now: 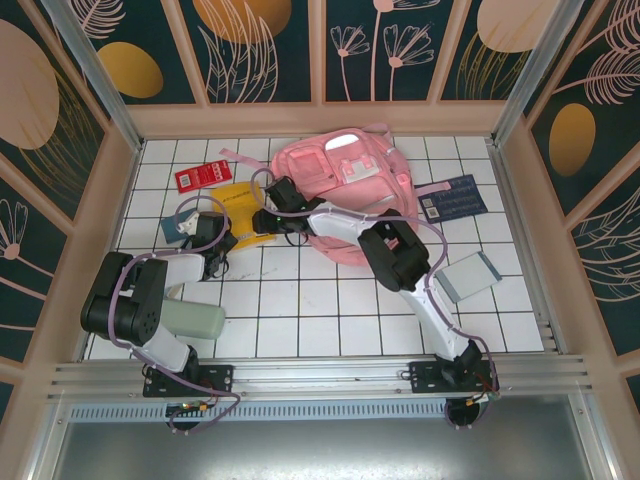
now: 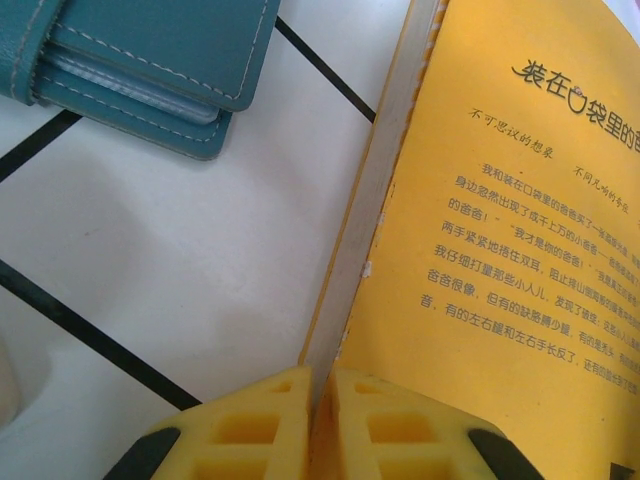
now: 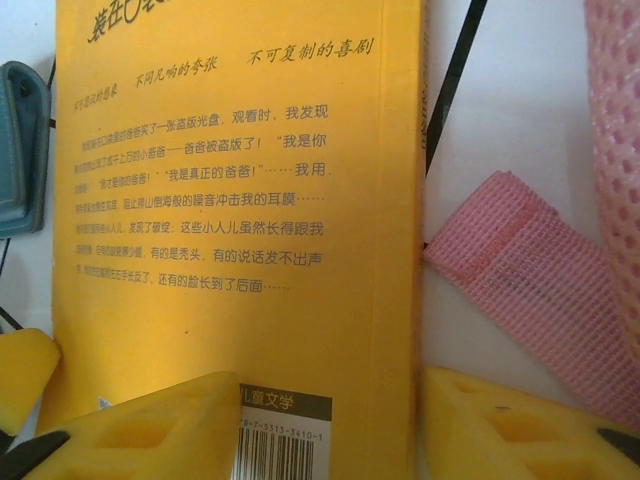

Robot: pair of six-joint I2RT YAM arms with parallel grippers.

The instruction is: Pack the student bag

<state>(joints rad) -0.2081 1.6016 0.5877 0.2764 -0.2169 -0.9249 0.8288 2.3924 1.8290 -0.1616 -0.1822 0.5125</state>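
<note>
Top cam first: the student bag (image 1: 340, 180) is lying flat at the far middle of the white tiled bench (image 1: 330, 310), pockets up, biggest thing out there by a mile. Just to its left is a yellow book (image 1: 238, 203), with a red card (image 1: 205, 177) a bit farther back and a teal wallet (image 1: 172, 228) on the book's left. Right of the bag there's a dark blue booklet (image 1: 452, 198), and a grey flat case (image 1: 468, 277) nearer to me. A pale green pouch-looking thing (image 1: 195, 320) sits near left by the left arm (image 1: 150, 275). Both that arm and the right arm (image 1: 400, 260) reach in toward the book, the right one crossing in front of the bag. On the left wrist cam, the left claw (image 2: 320, 385) has its yellow fingers (image 2: 265, 425) pinched together on the book's edge, with the page block running straight down into the gap, and the wallet's at top left on the tiles. On the right wrist cam, the right claw (image 3: 330, 400) is spread wide around the book's barcode corner. One finger's over the cover and the other's just off the book's right edge, so it isn't gripping as far as I can see. A pink strap (image 3: 530, 270) from the bag lies just right of the book.
</note>
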